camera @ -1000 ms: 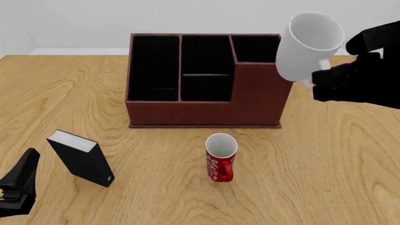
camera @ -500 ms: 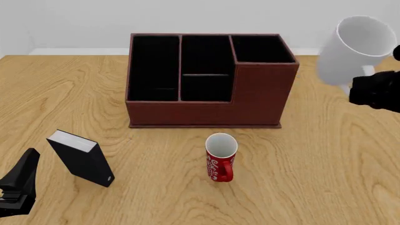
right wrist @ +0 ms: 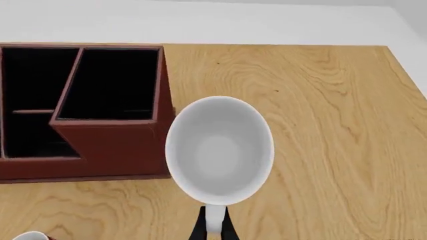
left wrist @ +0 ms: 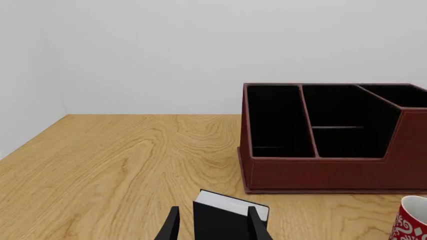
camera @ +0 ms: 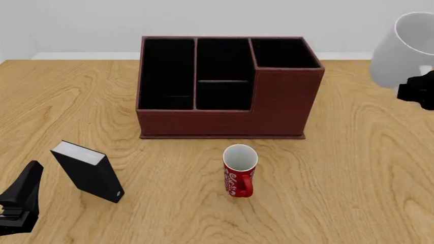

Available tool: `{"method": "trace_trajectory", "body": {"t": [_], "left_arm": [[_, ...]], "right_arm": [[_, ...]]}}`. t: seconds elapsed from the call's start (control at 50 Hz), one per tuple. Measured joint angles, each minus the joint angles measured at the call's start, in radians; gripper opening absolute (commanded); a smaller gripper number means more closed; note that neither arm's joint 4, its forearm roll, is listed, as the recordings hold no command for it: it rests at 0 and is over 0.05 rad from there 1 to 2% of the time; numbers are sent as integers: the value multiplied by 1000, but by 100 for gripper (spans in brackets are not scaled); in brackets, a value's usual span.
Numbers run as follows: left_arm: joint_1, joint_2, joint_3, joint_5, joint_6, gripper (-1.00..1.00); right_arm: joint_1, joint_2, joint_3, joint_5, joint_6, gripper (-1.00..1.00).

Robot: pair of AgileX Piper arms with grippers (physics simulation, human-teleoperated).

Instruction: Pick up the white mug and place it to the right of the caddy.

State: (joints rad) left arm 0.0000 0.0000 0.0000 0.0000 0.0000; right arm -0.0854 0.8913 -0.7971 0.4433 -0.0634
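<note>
The white mug (camera: 405,48) hangs tilted in the air beyond the right side of the caddy (camera: 271,109), at the front view's right edge. My right gripper (camera: 419,91) is shut on the mug's handle and is partly cut off by that edge. In the right wrist view the mug (right wrist: 219,150) shows its open mouth, with the gripper (right wrist: 213,231) clamped on the handle and the caddy (right wrist: 107,145) beside it. My left gripper (camera: 24,195) rests low at the near left, open and empty; its fingers (left wrist: 172,226) stand apart.
A red mug (camera: 239,173) with white lettering stands upright in front of the caddy. A small black box with a white edge (camera: 88,170) stands at the near left, just ahead of my left gripper. Bare wood table (camera: 366,168) lies right of the caddy.
My right gripper has carried the white mug to the right, from over the caddy's right corner to beyond its right side. The left arm has not moved.
</note>
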Motion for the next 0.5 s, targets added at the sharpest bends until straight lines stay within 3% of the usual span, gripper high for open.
{"method": "trace_trajectory", "body": {"t": [0.5], "left_arm": [[0, 0, 0, 0, 0, 100]], "right_arm": [[-52, 211, -152, -14, -2, -100]]}}
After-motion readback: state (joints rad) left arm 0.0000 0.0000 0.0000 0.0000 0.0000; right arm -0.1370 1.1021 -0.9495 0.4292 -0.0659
